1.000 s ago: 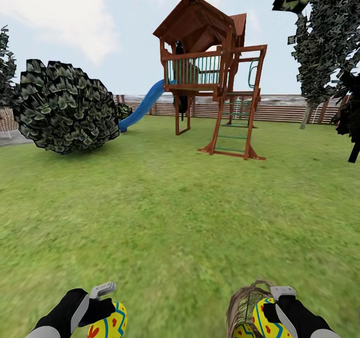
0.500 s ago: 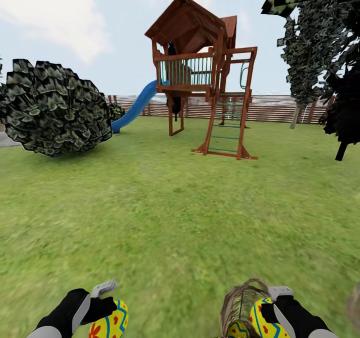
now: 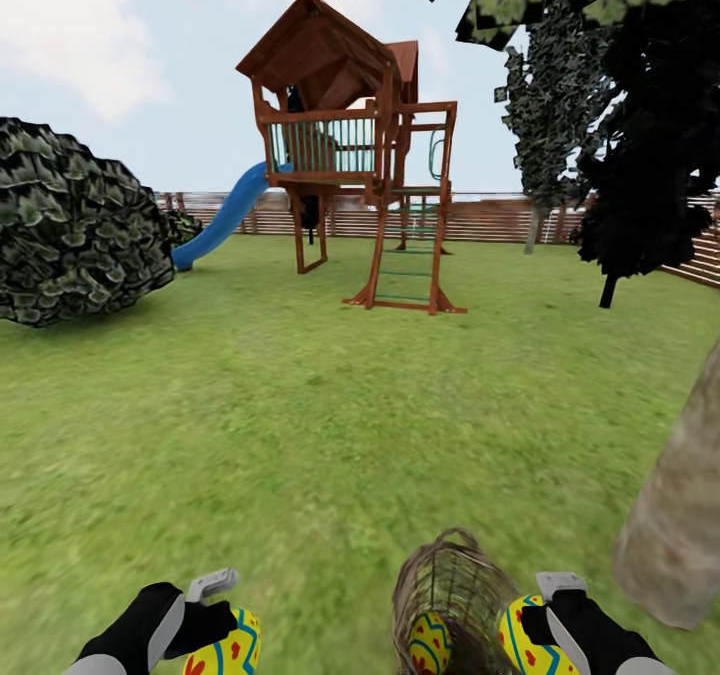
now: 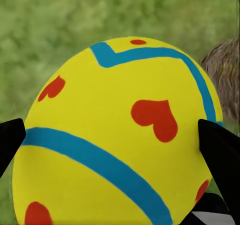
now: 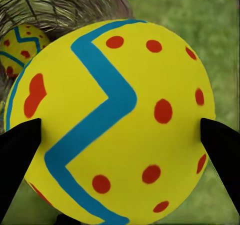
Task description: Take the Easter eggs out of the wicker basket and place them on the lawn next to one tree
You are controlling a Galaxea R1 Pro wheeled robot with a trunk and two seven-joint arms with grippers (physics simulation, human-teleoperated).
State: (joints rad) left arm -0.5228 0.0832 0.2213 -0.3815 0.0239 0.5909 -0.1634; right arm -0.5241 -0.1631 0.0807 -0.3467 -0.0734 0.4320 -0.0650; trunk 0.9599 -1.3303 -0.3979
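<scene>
Our left gripper [image 3: 215, 610] is clamped on a yellow Easter egg [image 4: 117, 135] with blue bands and red hearts; in the left wrist view the black fingertips [image 4: 220, 150] press its two sides. Our right gripper [image 3: 545, 605] is clamped the same way on a second egg [image 5: 112, 120], yellow with a blue zigzag and red dots. Between our hands the wicker basket [image 3: 450, 580] lies tipped on the lawn [image 3: 330, 405], its mouth toward us, with the third egg [image 3: 430, 643] inside.

Compared with a second ago, the whole head view has swung to the right: the wooden playset [image 3: 345, 155] and the dark bush [image 3: 75, 225] sit further left, a pale tree trunk [image 3: 675, 525] now shows at the right edge, and the basket's interior and third egg show where before we saw mostly its side.

The frame bottom cuts off both held eggs and the basket. The trunk's upper part is cropped.
</scene>
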